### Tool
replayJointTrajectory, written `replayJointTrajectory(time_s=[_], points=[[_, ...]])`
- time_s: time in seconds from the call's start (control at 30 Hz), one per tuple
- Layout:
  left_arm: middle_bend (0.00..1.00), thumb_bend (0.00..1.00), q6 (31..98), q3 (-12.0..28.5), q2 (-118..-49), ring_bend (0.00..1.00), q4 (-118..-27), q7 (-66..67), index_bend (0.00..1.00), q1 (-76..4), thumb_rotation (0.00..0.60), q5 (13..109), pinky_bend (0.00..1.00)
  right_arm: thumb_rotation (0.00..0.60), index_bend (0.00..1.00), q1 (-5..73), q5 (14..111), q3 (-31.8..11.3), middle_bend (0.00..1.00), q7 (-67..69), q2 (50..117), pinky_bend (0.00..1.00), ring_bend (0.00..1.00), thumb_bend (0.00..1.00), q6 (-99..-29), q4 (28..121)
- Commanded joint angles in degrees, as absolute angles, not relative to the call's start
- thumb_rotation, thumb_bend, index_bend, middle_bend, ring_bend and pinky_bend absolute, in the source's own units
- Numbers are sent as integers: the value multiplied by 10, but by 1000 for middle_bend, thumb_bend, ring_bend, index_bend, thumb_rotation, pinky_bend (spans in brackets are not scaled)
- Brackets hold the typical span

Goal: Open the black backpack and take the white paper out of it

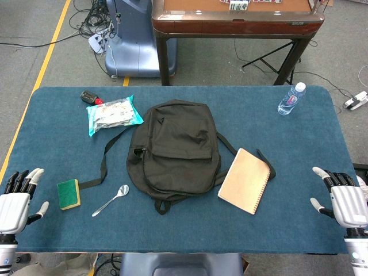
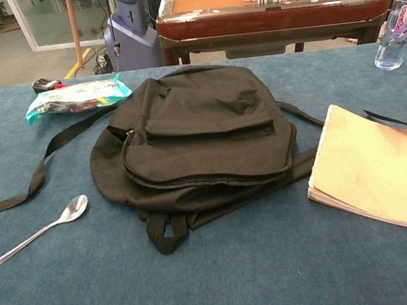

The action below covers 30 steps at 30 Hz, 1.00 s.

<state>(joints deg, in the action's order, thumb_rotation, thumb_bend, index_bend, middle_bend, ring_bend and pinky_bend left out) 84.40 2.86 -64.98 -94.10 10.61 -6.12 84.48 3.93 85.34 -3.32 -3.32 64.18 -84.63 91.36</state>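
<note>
The black backpack point(image 1: 175, 152) lies flat in the middle of the blue table, zipped closed, its straps trailing left and right; the chest view shows it point(image 2: 202, 141) close up. No white paper is visible. My left hand point(image 1: 17, 198) hovers above the table's near left edge, fingers apart, holding nothing. My right hand point(image 1: 345, 198) hovers above the near right edge, likewise with fingers spread and nothing in it. Both hands are far from the backpack and appear only in the head view.
A tan spiral notebook point(image 1: 245, 180) lies right of the backpack. A spoon point(image 1: 111, 199) and a green-yellow sponge point(image 1: 69, 194) are to its left. A teal packet point(image 1: 112, 115) and a small black-red item point(image 1: 89, 97) sit at back left, a water bottle point(image 1: 291, 99) at back right.
</note>
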Motion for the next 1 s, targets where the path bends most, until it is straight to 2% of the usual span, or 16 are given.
replayJointTrajectory(time_s=[0.03,1.0], points=[[105,321,844,29,-650,75,-941,107,86,-61,600,844,7,600,194,39,853,-33,269,-33,642,220,251,170,-846,914],[105,321,854,34,-658,78,-939,108,85,-63,600,847,7,600,195,42,861,-34,269,-29,642,220,251,170,-845,912]])
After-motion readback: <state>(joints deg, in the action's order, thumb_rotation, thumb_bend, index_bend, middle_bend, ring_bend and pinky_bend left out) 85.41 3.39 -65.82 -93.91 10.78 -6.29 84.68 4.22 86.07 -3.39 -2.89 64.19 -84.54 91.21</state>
